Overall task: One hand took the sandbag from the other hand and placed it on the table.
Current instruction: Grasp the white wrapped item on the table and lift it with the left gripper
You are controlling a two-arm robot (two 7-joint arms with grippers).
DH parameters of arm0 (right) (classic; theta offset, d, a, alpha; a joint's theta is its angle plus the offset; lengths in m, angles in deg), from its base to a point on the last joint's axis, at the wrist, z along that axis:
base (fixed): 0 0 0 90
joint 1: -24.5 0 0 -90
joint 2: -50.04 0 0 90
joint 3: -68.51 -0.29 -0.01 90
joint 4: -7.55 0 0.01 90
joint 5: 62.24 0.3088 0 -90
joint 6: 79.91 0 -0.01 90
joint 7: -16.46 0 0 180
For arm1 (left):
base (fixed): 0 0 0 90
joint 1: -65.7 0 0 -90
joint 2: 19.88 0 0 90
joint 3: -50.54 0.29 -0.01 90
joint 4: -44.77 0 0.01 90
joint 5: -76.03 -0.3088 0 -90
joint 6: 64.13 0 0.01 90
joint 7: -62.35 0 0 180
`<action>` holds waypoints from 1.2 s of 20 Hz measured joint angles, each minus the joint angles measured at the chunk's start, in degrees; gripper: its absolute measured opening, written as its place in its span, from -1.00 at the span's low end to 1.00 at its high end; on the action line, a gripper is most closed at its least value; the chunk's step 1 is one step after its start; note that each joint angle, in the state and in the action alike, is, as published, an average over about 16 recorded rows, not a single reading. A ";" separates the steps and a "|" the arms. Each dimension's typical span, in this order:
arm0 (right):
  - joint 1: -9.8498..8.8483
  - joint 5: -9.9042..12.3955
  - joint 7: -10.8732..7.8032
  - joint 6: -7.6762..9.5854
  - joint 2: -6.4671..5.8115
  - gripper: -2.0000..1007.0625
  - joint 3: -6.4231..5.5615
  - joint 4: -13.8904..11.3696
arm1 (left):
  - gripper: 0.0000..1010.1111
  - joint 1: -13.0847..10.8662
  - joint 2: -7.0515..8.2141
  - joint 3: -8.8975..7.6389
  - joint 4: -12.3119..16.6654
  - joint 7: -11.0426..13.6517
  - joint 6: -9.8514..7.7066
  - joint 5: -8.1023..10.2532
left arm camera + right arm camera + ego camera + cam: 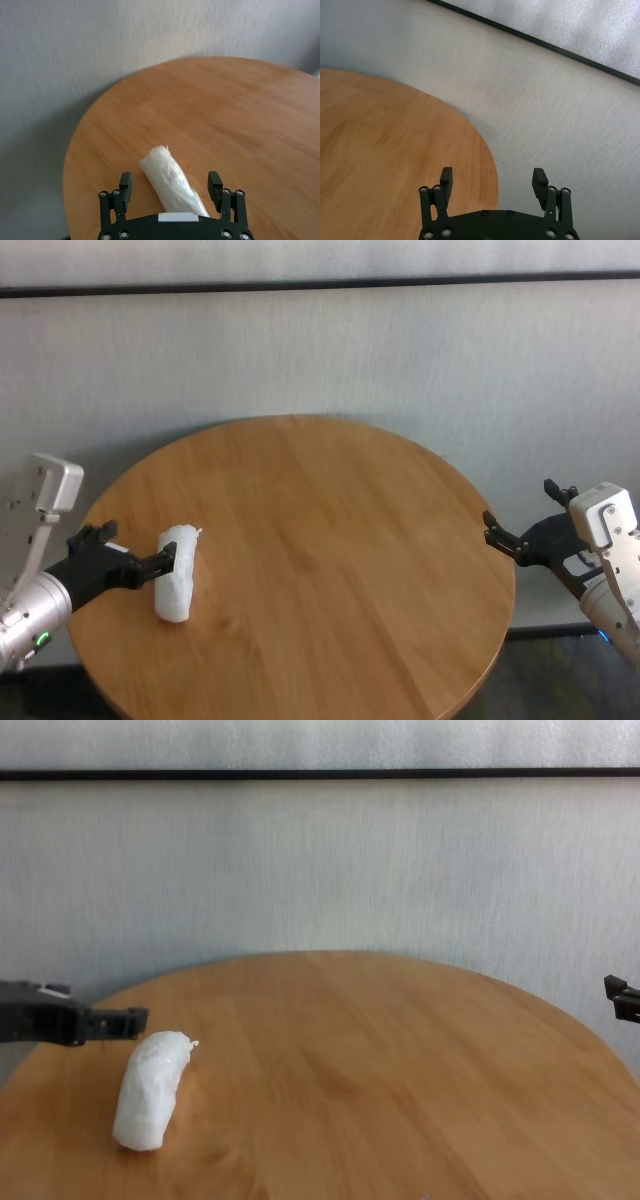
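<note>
Round table (330, 540) with smooth orange-brown wood-grain top, boards running across. Carries a single white, lumpy loaf-shaped sandbag (177, 573), lying flat on the wood near the left edge, twisted tip at the far end. Lies lengthwise in line with the open jaws of the left gripper (170, 186), near end between the two fingertips, far end and tip jutting out beyond them, as seen in the left wrist view. Right edge of the top just under the right gripper's (493, 178) spread jaws.
</note>
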 joint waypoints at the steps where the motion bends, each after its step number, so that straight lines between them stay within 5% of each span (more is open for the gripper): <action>1: 0.00 0.00 0.00 0.00 0.00 0.99 0.00 0.00 | 0.98 -0.04 -0.32 -0.32 0.14 -0.19 -1.21 0.53; 12: 0.00 0.00 0.00 0.00 0.00 0.99 0.00 0.00 | 0.98 0.96 -4.59 -2.60 1.98 -4.70 -14.45 4.07; 18: 0.00 0.00 0.00 0.00 0.00 0.99 0.00 0.00 | 0.98 2.48 -7.26 -2.32 2.36 -8.70 -20.59 3.20; 24: 0.00 0.00 0.00 0.00 0.00 0.99 0.00 0.00 | 0.98 3.92 -9.40 -1.39 1.39 -11.38 -24.57 1.46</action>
